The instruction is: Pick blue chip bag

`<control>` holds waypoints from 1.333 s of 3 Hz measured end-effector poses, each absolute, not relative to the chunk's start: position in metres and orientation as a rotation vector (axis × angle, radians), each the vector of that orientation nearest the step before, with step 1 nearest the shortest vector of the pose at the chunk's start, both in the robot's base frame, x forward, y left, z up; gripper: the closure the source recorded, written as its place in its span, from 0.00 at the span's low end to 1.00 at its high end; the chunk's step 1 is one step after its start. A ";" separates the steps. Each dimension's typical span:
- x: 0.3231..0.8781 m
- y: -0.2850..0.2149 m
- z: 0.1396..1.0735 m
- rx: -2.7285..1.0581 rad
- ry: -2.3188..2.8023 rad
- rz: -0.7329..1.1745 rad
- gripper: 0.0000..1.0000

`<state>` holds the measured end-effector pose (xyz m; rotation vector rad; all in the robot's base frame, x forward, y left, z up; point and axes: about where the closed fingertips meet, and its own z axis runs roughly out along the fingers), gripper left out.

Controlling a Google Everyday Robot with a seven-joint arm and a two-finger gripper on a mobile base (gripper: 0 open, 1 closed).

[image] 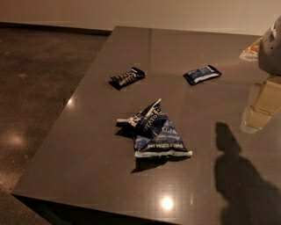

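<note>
Spreading along the left, a dark speckled floor (35, 88) meets a glossy grey-brown table (88, 167), with a pale wall (131, 11) behind. A small dark brown bar wrapper (127, 78) lies flat on the far left part of the table. Nearer, around the middle, the blue chip bag (156, 132) lies crumpled on the tabletop, touching nothing else. A small blue-and-white bar wrapper (202, 74) lies farther back to the right. At the right edge the gripper (256, 110) hangs above the table, well apart from the bag; it is open.

blue chip bag (156, 131) on table (83, 136), gripper (256, 113) at right edge
</note>
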<state>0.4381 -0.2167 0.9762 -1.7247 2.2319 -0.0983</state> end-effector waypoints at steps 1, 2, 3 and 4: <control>0.438 -0.217 0.976 -1.725 2.232 -0.099 0.00; 0.443 -0.208 0.976 -1.744 2.201 -0.075 0.00; 0.450 -0.174 0.966 -1.818 2.124 -0.001 0.00; 0.452 -0.135 0.947 -1.920 2.043 0.065 0.00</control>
